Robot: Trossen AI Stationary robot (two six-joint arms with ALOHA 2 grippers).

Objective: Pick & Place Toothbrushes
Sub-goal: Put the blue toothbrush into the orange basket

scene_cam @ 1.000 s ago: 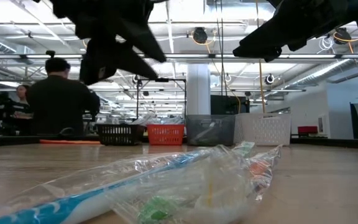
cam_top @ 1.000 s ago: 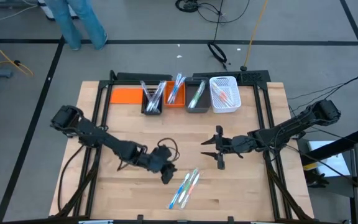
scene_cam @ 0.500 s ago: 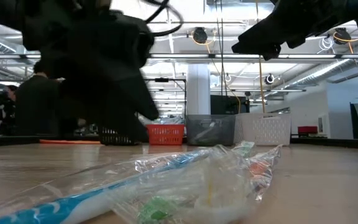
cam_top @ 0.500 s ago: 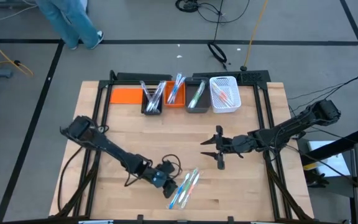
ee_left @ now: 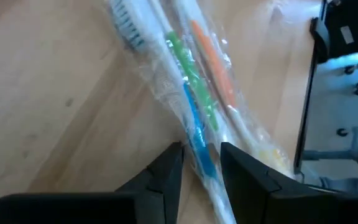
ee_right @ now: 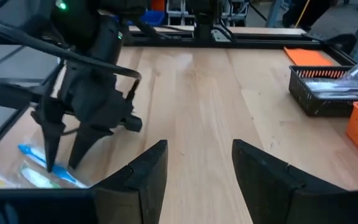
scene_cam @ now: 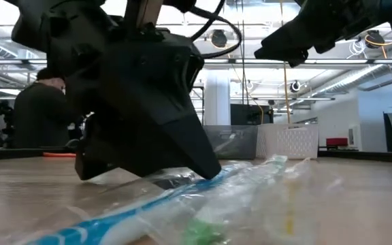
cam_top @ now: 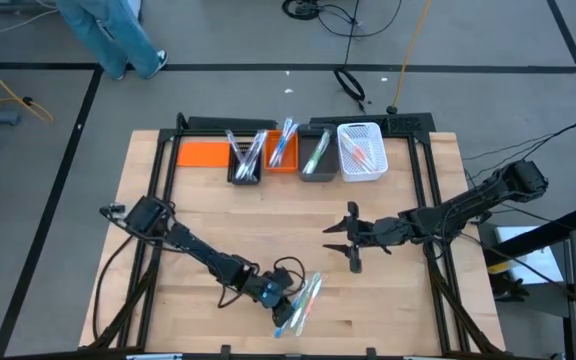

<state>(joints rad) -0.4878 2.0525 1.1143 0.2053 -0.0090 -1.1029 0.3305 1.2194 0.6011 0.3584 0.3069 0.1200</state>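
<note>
Straddling a blue wrapped toothbrush point(ee_left: 194, 134), left gripper point(ee_left: 201, 163) fingers point(ee_left: 166, 171) parted, not yet closed, on the table point(cam_top: 208, 220), more wrapped toothbrushes point(cam_top: 306, 298) just beyond, right gripper point(cam_top: 343, 238) fingers open, hovering well apart.

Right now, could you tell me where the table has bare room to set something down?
The widest bare wood lies in the middle, between the row of bins at the back and the wrapped toothbrushes at the front. The front right corner, past the right gripper, is bare too. The front centre is crowded, with the left gripper down on the toothbrushes.
</note>
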